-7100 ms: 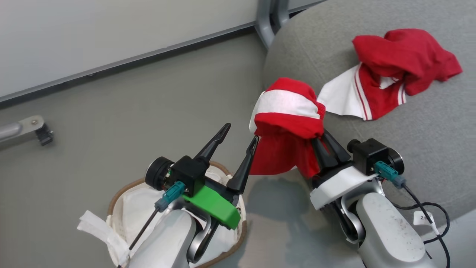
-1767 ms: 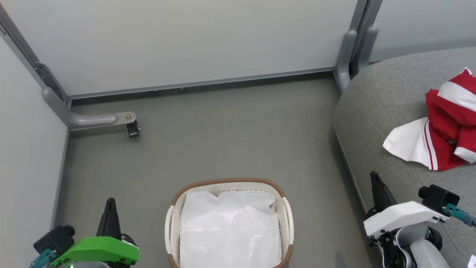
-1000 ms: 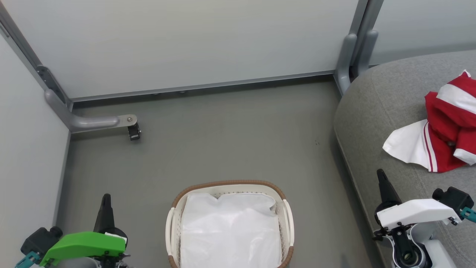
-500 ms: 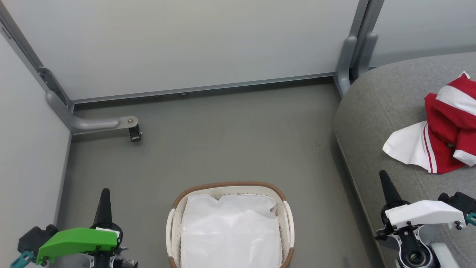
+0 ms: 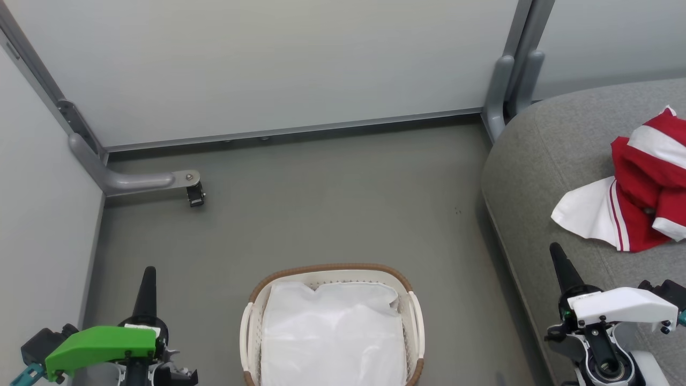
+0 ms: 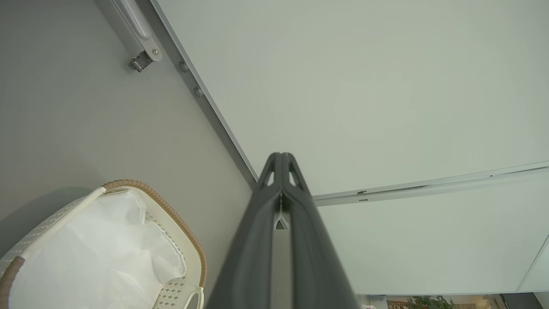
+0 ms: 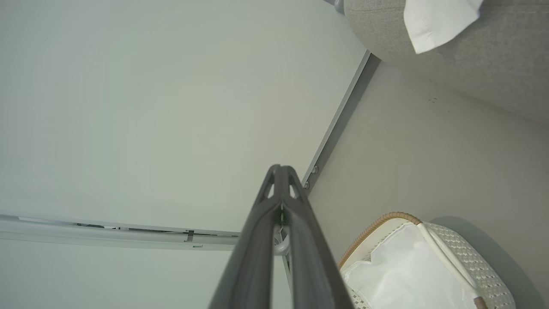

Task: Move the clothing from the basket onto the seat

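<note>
Basket [image 5: 332, 266] on grey matte floor [image 5: 321, 203], apart from the seat's rounded edge: oval, white perforated plastic walls, brown woven-look rim, two white side handles. Inside it, a smooth white liner sheet [image 5: 332, 338], lightly creased. Seat [image 5: 541, 155]: coarse grey upholstery with a rounded corner. Clothing [image 5: 643, 182] lies crumpled on top of the seat, in from that edge: soft bright red fabric, white panels, thin white-red stripes, one flat white flap pointing toward the edge. Left gripper [image 5: 148, 274], green housing, above the floor left of the basket: dark tapered fingers pressed together, empty. Right gripper [image 5: 557, 254], white housing, above the seat's edge, near the white flap but apart: fingers closed tip to tip, holding nothing.
</note>
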Controlling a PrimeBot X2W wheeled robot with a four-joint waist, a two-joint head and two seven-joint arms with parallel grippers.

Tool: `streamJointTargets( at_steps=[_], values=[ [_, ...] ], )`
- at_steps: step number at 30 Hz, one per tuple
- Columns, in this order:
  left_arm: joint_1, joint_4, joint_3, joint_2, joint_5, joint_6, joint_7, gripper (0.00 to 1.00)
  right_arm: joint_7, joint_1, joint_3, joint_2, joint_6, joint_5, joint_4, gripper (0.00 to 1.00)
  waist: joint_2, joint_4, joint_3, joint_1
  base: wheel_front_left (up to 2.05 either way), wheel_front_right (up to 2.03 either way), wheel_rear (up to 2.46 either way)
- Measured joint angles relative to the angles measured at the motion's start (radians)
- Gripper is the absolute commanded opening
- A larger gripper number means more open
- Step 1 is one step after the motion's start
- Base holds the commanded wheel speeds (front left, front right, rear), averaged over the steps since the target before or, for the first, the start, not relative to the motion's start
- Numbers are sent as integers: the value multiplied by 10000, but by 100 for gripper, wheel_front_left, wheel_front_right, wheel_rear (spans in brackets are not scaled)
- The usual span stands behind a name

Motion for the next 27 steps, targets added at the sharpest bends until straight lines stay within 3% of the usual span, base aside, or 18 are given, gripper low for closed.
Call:
streamJointTargets(
  at_steps=[27],
  values=[
    [-148, -257, 173, 12, -2130, -13, 558, 0, 558, 134, -257, -12, -2, 2213, -337, 0, 0, 27, -152, 0, 0, 0, 0]
  ],
)
